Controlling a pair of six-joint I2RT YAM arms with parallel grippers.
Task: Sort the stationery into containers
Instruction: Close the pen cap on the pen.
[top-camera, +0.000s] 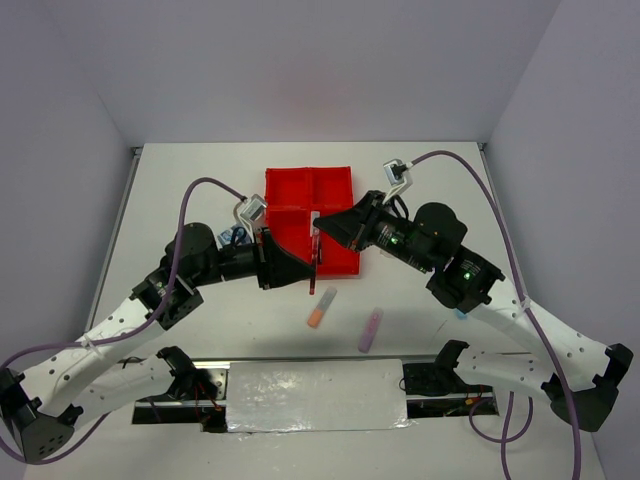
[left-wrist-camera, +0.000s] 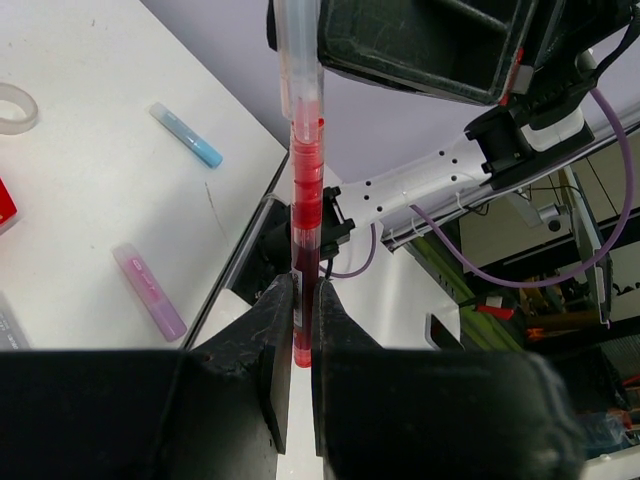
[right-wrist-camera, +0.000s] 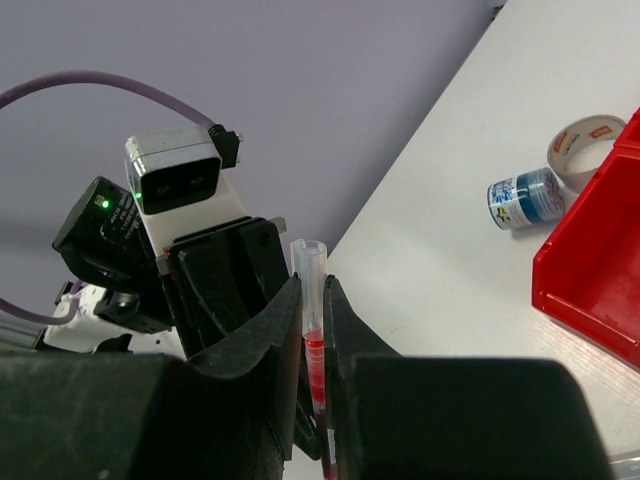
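One red pen (top-camera: 315, 262) is the item in hand. It hangs in the air over the near wall of the red tray (top-camera: 290, 188) and touches neither the tray nor the desk (top-camera: 480, 200). Both arms grip it at once. The left end effector (left-wrist-camera: 303, 325) is clenched on the red barrel, and the right end effector (right-wrist-camera: 313, 330) is clenched further along, with the clear tip poking past its fingers. This looks like a hand-over between the arms, though I cannot tell which arm is giving. The next move calls for one end effector to release cleanly while the other keeps its clamp, then lowers the pen into a compartment. An orange highlighter (top-camera: 317, 313) and a purple highlighter (top-camera: 370, 330) lie unsorted on the desk, just nearer than the tray.
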